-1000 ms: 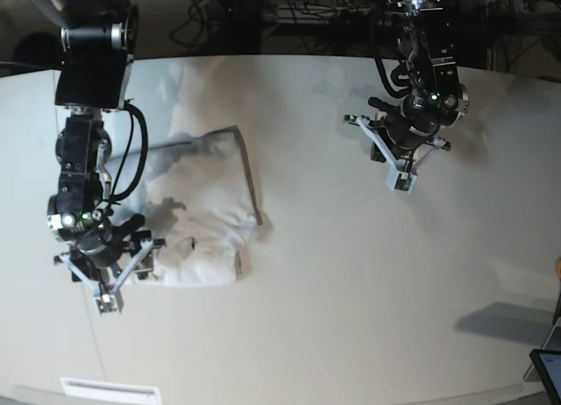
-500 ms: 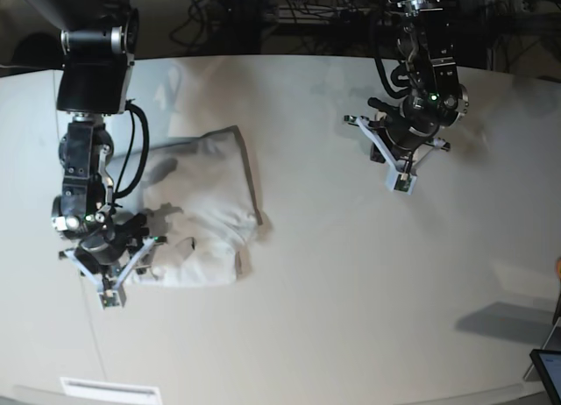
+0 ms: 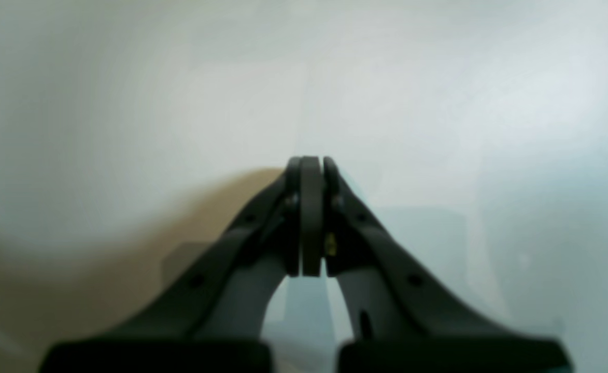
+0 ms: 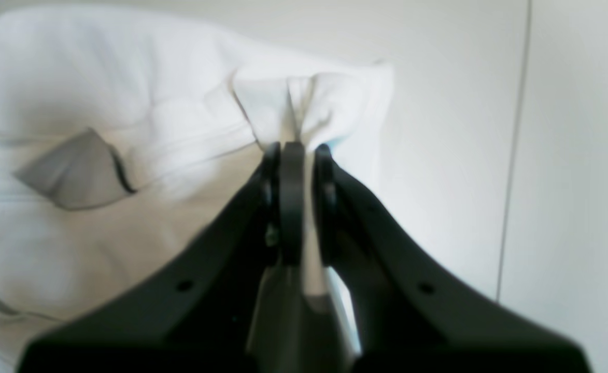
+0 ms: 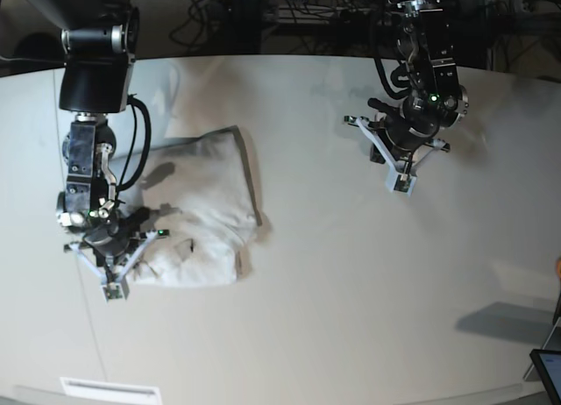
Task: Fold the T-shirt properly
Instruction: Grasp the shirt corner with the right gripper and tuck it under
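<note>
- The T-shirt (image 5: 203, 214) lies partly folded on the table (image 5: 368, 282), on the left half of the base view, in a roughly rectangular bundle with creases across its top layer
- Its near edge in the base view is uneven, with a small flap turned up beside the lower right corner
- The right gripper (image 5: 112, 287) sits at the bundle's lower left corner in the base view, its arm reaching down along the shirt's left side
- In the right wrist view the right gripper (image 4: 293, 150) has its 2 jaws drawn together on a pinched pleat of white fabric; the cloth gathers into folds at the tips
- The T-shirt (image 4: 127, 129) fills the left part of that view, with 1 grey triangular fold shadow left of the jaws
- The left gripper (image 5: 401, 182) hangs over bare table on the right of the base view, well apart from the shirt
- In the left wrist view the left gripper (image 3: 310, 163) has its jaws pressed fully together with nothing between them; only blurred table (image 3: 438, 103) shows beyond
</note>
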Action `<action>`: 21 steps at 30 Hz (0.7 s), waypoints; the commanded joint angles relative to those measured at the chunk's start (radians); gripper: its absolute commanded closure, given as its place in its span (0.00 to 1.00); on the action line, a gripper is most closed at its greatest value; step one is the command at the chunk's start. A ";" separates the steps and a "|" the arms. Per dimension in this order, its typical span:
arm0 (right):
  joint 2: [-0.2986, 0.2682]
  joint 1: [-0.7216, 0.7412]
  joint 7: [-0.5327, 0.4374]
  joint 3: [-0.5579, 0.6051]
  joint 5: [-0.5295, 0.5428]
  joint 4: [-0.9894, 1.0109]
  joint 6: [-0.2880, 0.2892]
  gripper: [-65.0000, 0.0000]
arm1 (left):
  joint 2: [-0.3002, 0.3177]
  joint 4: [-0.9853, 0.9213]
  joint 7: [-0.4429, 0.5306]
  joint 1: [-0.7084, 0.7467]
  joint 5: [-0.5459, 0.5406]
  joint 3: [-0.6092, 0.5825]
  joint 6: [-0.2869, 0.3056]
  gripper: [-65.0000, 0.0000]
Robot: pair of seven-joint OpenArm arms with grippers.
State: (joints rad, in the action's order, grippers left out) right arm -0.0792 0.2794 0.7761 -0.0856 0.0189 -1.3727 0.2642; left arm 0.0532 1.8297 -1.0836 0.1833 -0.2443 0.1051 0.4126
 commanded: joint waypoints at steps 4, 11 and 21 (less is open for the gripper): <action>-0.008 0.033 -0.020 -0.004 0.000 -0.103 -0.003 1.00 | 0.004 0.014 0.016 -0.011 -0.010 0.002 -0.002 1.00; -0.009 0.037 0.018 -0.050 -0.001 -0.156 -0.007 1.00 | 0.004 0.014 0.016 -0.012 -0.005 0.002 -0.002 1.00; -0.014 0.080 0.019 -0.182 -0.001 -0.110 -0.007 1.00 | 0.004 -0.023 0.018 -0.021 -0.008 0.002 -0.002 1.00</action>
State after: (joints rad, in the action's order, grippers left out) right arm -0.0830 0.3279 0.8230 -0.2646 0.0151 -1.4731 0.2619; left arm 0.0536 1.7966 -1.0721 0.1757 -0.2459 0.1051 0.4126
